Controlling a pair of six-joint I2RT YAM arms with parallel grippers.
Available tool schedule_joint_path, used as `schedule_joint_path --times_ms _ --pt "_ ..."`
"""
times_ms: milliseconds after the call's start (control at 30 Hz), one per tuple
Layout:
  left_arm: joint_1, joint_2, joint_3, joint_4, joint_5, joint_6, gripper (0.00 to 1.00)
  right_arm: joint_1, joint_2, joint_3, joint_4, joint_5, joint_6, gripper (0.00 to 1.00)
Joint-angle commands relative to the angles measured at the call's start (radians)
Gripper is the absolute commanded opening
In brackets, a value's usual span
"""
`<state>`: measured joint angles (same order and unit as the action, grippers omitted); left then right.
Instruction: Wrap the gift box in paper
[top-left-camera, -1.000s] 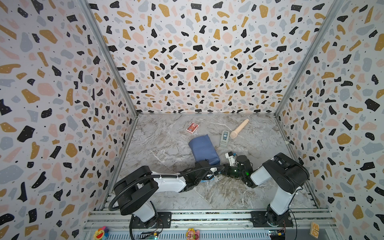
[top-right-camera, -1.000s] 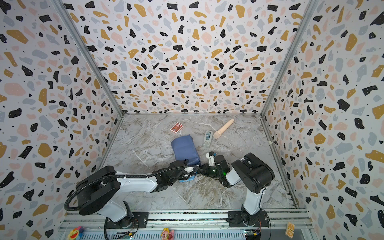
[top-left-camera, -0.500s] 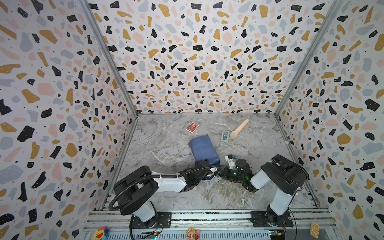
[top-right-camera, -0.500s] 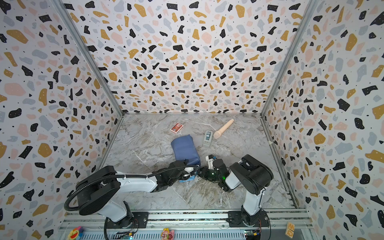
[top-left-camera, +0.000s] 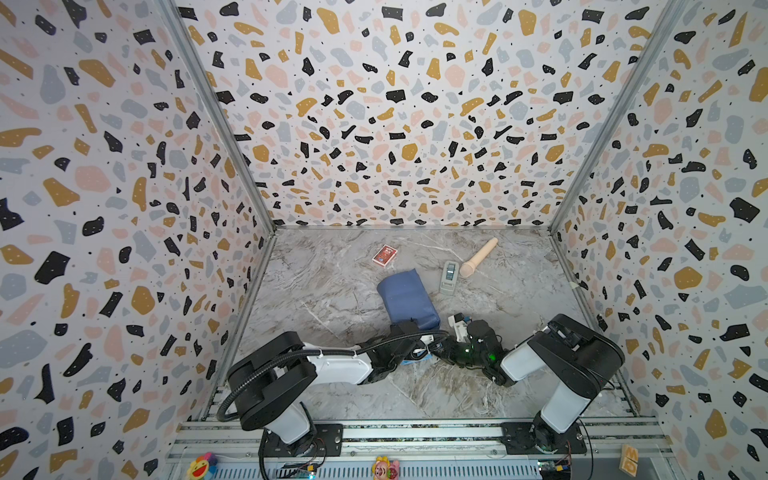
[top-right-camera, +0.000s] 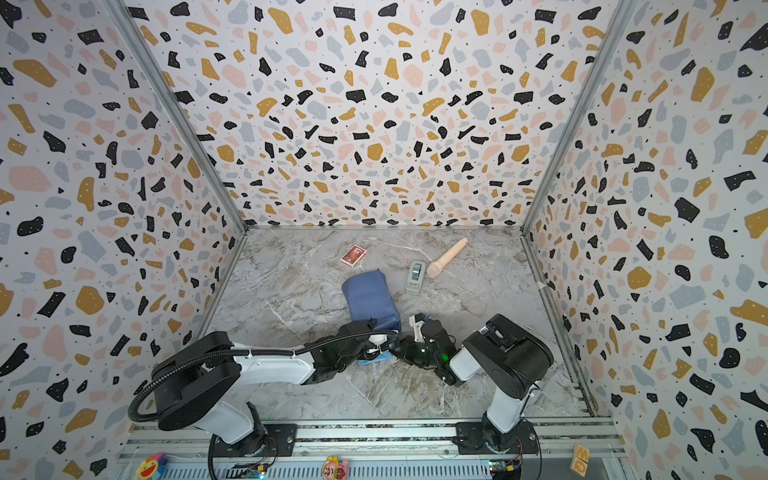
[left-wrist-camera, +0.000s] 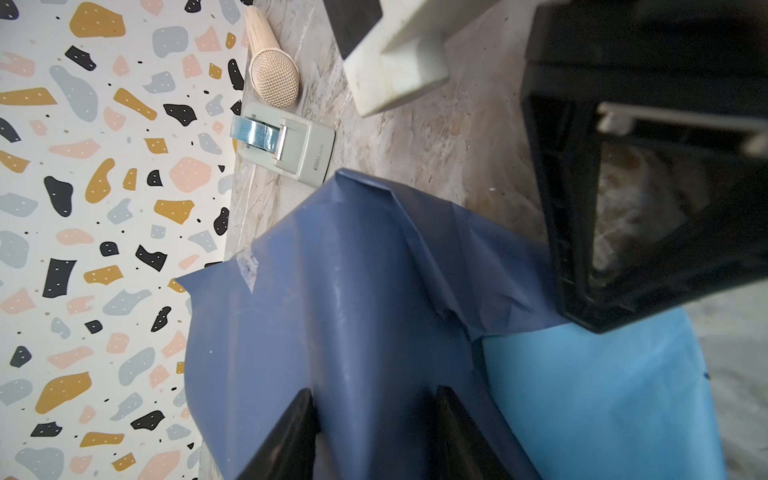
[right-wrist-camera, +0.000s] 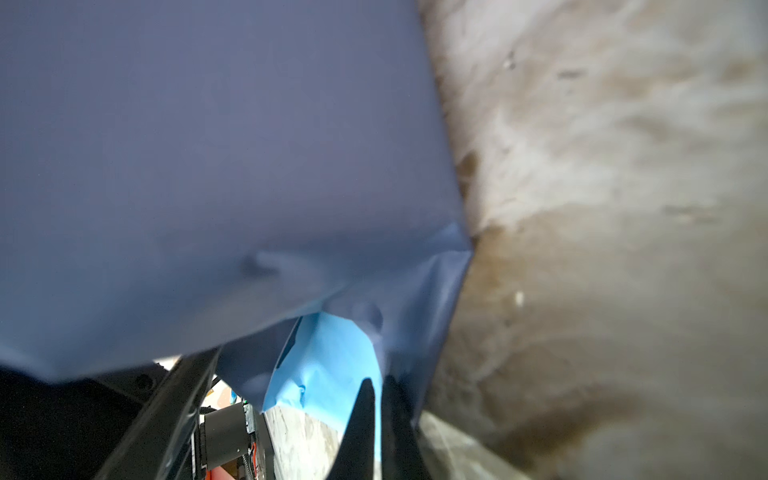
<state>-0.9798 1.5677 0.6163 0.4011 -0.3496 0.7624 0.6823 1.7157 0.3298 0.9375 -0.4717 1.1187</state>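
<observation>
- In both top views the paper (top-left-camera: 409, 297) lies as a dull blue bundle just below the middle of the frame. My two arms meet at its lower end.
- The gift box does not show anywhere, because the paper covers the whole bulk.
- My left pincer (left-wrist-camera: 374, 392) is at the bottom centre of the left wrist view. It is half spread, with its black fingers (left-wrist-camera: 291, 432) on either side of a raised ridge of dark blue paper, but it is not pinching that fold.
- My right pincer (right-wrist-camera: 379, 382) is at the bottom centre of the right wrist view, pressed nearly together. It nips a thin flap of the paper whose light blue underside shows there.
- A strip of clear tape (left-wrist-camera: 249, 266) sits on one corner of the paper, left of centre in the left wrist view. It carries no print.
- The grey tape dispenser (left-wrist-camera: 286, 145) is in the upper left of that view, close to the edge of the paper. It has small raised lettering near one end (a maker's mark, perhaps) that is too small for me to read.
- A beige microphone (left-wrist-camera: 274, 79) lies just beside the dispenser, and I see no label on it.
- The red card pack (top-left-camera: 384, 254) lies above the paper in the top views, apart from it. Its printed face is too small to read.
- A wooden block (top-right-camera: 579, 459) at the lower right of a top view bears letters I cannot make out with certainty.
</observation>
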Motion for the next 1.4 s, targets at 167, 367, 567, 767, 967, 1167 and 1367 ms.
schedule_joint_path --times_ms 167,367,567,767,967,1167,1367 --pt "0.004 0.023 -0.003 -0.093 0.026 -0.021 0.45 -0.045 -0.152 0.039 -0.168 -0.042 -0.105 0.12" --pt "0.004 0.020 -0.002 -0.094 0.029 -0.022 0.45 -0.090 -0.196 0.029 -0.286 -0.018 -0.175 0.11" --pt "0.004 0.020 -0.001 -0.095 0.030 -0.023 0.45 -0.093 -0.168 0.049 -0.337 0.013 -0.214 0.11" --pt "0.004 0.021 -0.002 -0.095 0.030 -0.023 0.45 -0.087 -0.108 0.068 -0.294 -0.010 -0.211 0.10" --pt "0.004 0.020 -0.002 -0.096 0.029 -0.025 0.45 -0.077 -0.090 0.081 -0.280 -0.015 -0.210 0.09" --pt "0.004 0.020 -0.001 -0.097 0.030 -0.025 0.45 -0.066 -0.070 0.094 -0.274 -0.018 -0.210 0.08" --pt "0.004 0.022 -0.001 -0.100 0.031 -0.026 0.45 -0.057 -0.047 0.119 -0.273 -0.015 -0.209 0.08"
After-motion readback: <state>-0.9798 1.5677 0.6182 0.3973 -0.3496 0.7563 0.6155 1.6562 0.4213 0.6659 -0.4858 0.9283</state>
